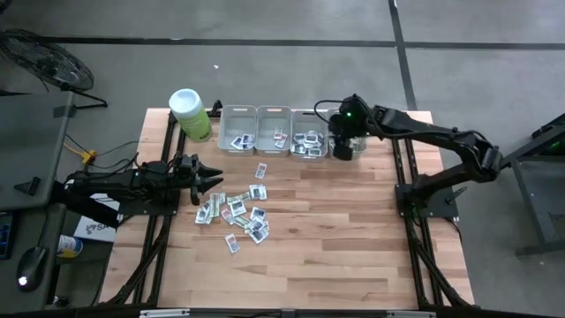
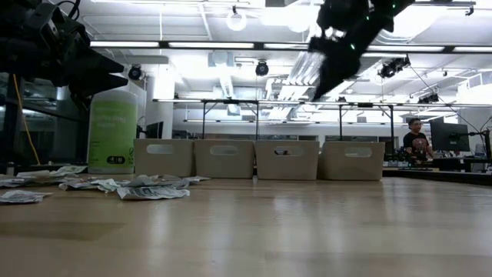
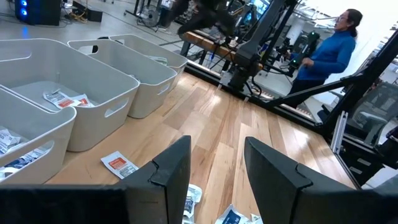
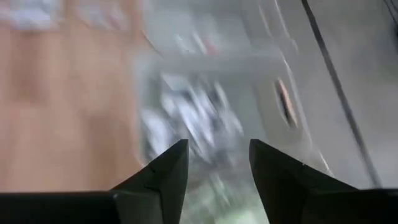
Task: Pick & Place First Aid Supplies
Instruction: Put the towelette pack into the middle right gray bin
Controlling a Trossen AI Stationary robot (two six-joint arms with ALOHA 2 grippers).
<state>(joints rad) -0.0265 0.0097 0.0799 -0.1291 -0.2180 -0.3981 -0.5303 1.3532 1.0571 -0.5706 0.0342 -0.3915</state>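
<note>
Several small flat packets, the first aid supplies (image 1: 237,214), lie in a loose heap on the wooden table, also seen low at the left (image 2: 138,187). More packets lie inside the grey bins (image 1: 274,129) at the far edge. My right gripper (image 1: 342,147) hangs open above the right-hand bins (image 4: 205,118), nothing between its fingers; it is high above the bin row (image 2: 327,65) in the low view. My left gripper (image 1: 212,179) waits open and level at the table's left side, clear of the heap (image 3: 214,168).
A lime-green canister (image 1: 190,113) with a white lid stands at the far left corner beside the bins. One packet (image 3: 118,164) lies alone in front of the bins. A person (image 3: 336,43) stands beyond the table. Bare wood stretches across the near half (image 1: 335,256).
</note>
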